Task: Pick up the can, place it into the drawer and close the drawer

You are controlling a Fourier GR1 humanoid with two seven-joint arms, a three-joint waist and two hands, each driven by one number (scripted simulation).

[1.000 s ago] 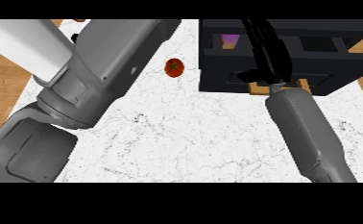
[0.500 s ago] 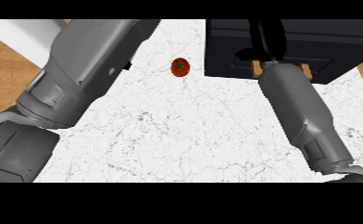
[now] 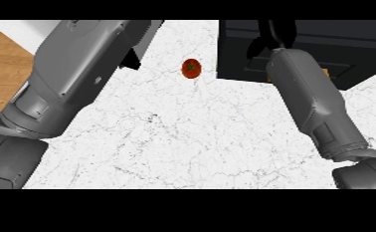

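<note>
"Can: where is it?"

"Cannot tell. It shows nowhere in the head view."

"Left side, first entry?"

"Left forearm (image 3: 73, 76), grey. It enters at the lower left corner and slants up across the white marble counter (image 3: 183, 136) to the top edge. Of the left hand (image 3: 134, 59), only a black sliver shows against the forearm's right flank. I cannot tell whether it is open or closed."

"Next item rightward?"

"One tomato (image 3: 191, 68), red, lying on the counter between the two arms. It is clear of both and just left of the black unit's corner."

"Right arm?"

"Right forearm (image 3: 312, 101), grey. It rises from the lower right corner and leans up and left. The right hand (image 3: 270, 36) is black and lies over the black drawer (image 3: 330, 39). Its fingers run straight on from the wrist, its thumb is set off to the left, and it holds nothing."

"Drawer contents?"

"The inside is not in view, and only dark outer faces show. The hand blends into them, so I cannot tell whether they are touching."
</note>
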